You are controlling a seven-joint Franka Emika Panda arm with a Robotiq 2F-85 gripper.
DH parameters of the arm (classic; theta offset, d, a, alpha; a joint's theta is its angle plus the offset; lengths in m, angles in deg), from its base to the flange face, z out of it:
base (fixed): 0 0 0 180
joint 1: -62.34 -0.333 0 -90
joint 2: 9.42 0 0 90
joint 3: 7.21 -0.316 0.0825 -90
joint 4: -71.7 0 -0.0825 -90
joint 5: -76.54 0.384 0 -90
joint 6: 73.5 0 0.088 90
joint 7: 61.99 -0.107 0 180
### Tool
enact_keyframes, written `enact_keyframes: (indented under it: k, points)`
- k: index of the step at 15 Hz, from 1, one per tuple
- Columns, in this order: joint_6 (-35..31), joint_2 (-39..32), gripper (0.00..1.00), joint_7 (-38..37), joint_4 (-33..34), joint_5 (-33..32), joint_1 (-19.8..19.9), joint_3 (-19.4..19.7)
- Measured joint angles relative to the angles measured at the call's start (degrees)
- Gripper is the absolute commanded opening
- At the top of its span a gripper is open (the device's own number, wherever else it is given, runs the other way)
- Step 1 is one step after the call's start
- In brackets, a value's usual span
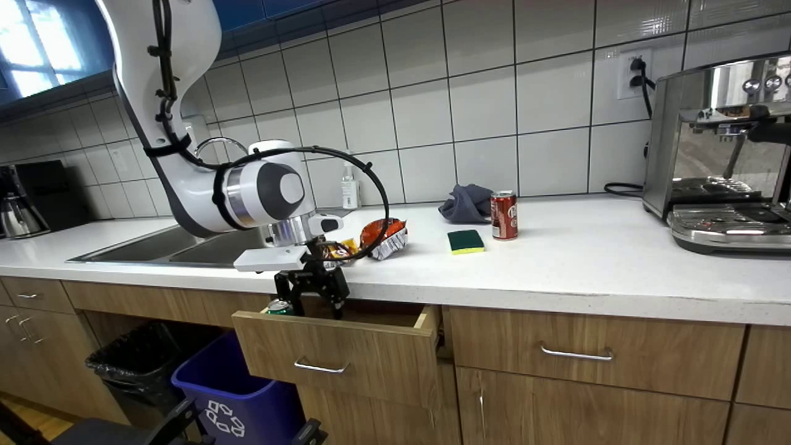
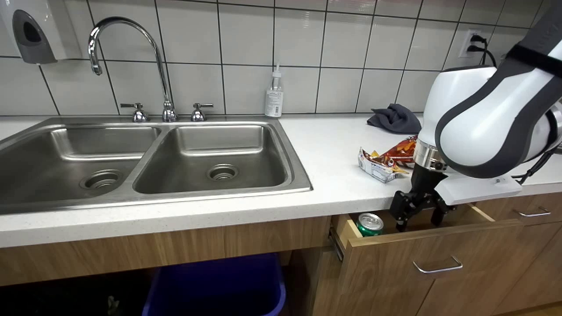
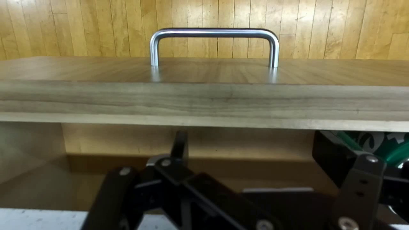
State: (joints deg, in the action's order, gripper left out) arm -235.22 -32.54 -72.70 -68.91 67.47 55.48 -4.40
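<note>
Drawer [image 2: 390, 265], wood-fronted and pulled out, sits at the lower right of an exterior view, below the white bench [image 2: 333, 166]. Into it reaches the end effector [image 2: 419, 224], pointing downward and spread wide. A green can [image 2: 370, 222] rests inside the drawer, just beside the end effector, to its left in that frame. Across the upper middle of the wrist view runs the drawer's metal handle [image 3: 214, 33].
</note>
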Motion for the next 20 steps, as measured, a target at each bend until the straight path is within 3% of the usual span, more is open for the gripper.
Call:
enact_keyframes:
  k: [20]
  points:
    - [2.16, 4.12, 1.0, -0.13, -9.93, 0.03, -0.65, 0.2]
